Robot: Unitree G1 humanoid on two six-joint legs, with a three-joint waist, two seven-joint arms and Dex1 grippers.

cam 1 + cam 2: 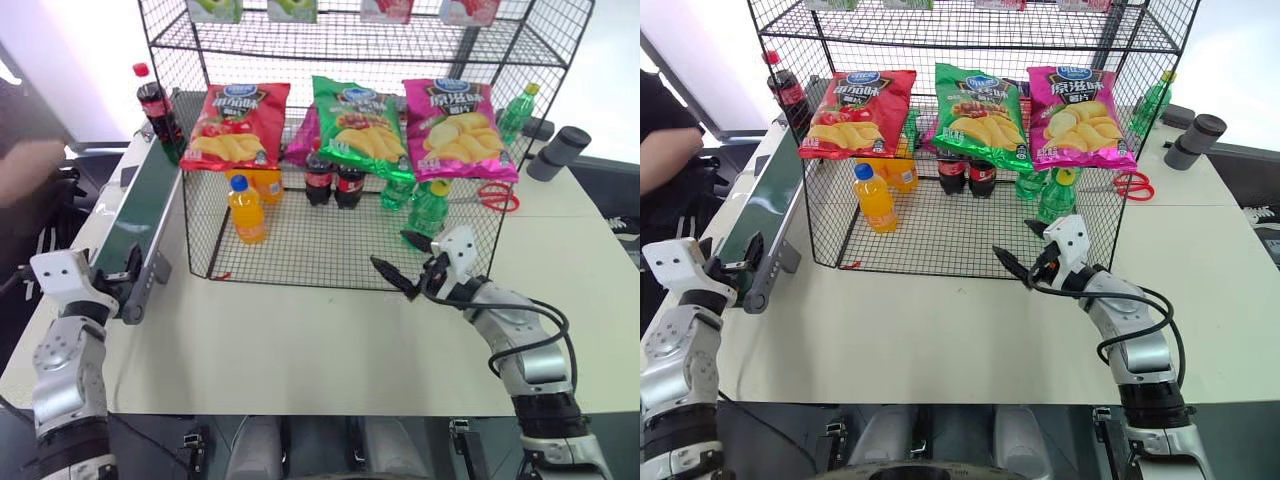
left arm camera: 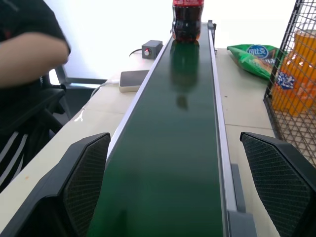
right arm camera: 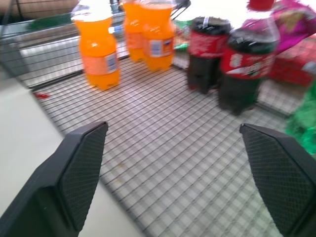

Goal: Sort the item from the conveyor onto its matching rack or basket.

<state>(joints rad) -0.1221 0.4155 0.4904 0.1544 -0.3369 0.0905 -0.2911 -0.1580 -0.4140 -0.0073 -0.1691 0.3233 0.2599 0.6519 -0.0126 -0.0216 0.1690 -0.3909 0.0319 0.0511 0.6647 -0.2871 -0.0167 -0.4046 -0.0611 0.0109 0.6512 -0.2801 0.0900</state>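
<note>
Fingers on both of your grippers stand wide with nothing between them: the left gripper (image 2: 170,190) looks straight up the belt, the right gripper (image 1: 408,262) hovers at the front wall of the bottle compartment. Working down in size, you have the black wire-mesh rack (image 1: 300,262) with crisp bags (image 1: 238,122) hung across its middle, then the long green conveyor (image 1: 135,215) running along its left side, then the cola bottle (image 1: 158,108) standing upright at the belt's far end, well apart from your left gripper. Two matching cola bottles (image 1: 333,180) already stand on the grid floor, near an orange-drink bottle (image 1: 246,210). You look to be at the waiting-to-pick stage. Next, you likely need the bottle within reach, then close squarely around its body, keeping it upright.
</note>
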